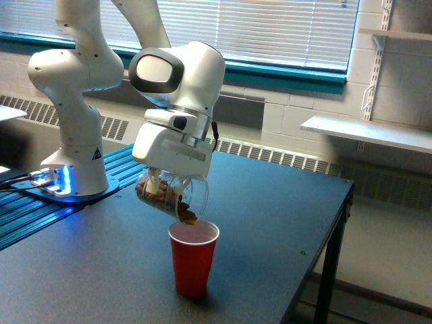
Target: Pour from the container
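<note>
— Window blinds (270,27) and a white block wall sit behind our dark table (270,223); what do we mind on this pour?

— We have the arm (81,88) carrying the gripper (160,182), closed on the container (169,196). That clear cup is tipped steeply, mouth down toward the exterior view's right, its lip just above the red cup (194,258). Brown pieces (187,217) crowd the lip.

— So how do we do it well?

— We'd judge it best to keep the lip centred over the red cup's mouth and add tilt slowly, so the pieces don't drop in one clump or tip the cup.

— Any writing?

— We see a small dark mark on the arm's base (96,152), too small to read.
</note>
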Controlling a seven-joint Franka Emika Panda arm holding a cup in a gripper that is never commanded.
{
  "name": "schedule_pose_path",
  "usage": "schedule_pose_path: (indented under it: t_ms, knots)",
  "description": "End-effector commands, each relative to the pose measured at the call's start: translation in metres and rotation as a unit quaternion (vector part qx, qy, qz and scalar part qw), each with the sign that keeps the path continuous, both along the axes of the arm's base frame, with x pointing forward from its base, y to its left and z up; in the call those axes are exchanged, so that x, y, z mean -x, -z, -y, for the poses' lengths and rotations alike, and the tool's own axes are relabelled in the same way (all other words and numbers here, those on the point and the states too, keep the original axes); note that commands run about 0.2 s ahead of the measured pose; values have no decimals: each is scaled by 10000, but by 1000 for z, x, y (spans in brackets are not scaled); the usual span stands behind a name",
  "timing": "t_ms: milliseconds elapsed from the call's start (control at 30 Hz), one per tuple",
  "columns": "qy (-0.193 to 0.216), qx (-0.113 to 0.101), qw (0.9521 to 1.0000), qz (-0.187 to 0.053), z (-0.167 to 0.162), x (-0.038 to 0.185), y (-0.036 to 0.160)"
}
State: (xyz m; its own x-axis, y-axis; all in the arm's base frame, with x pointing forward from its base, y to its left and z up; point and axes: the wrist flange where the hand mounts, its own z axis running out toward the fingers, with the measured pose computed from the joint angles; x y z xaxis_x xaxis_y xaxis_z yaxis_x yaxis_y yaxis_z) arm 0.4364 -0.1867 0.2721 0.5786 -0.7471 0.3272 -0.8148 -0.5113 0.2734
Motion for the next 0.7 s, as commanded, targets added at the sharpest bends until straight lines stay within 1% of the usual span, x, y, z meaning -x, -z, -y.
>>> schedule_pose_path:
  t_ms: [33,400,700]
  knots:
    - [40,96,9999,-56,3,-4,1]
    - [10,211,9996,-206,5,-8,6]
    - [-90,250,9993,-258,1,-12,6]
